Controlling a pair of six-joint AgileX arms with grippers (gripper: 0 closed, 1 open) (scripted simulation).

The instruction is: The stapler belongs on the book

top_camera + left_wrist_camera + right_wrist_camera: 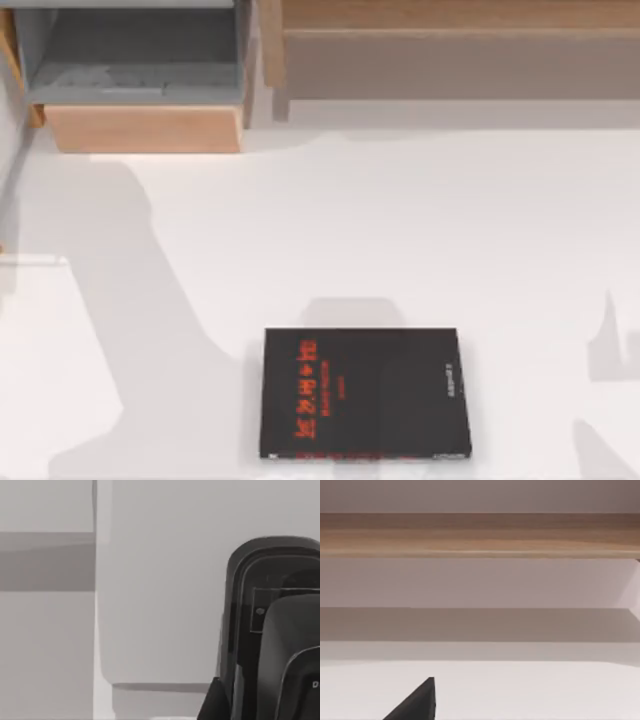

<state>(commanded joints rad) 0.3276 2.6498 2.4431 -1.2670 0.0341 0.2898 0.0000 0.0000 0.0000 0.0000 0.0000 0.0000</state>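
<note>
The black book [365, 393] with red-orange characters and a small line of white print lies flat on the white table [400, 220], near the front edge and slightly right of centre. Nothing rests on its cover. The stapler is out of the top view. Arm shadows fall across the table at its left side and at its right edge. A black pointed corner [417, 705] pokes into the right wrist view; I cannot tell what it belongs to. The dark rounded stapler stands close in the left wrist view against grey panels.
At the back left a wooden drawer [140, 128] stands pulled open, its grey inside in shadow. A long wooden shelf [450, 20] runs along the back right, also seen as a wooden ledge [480, 535] in the right wrist view.
</note>
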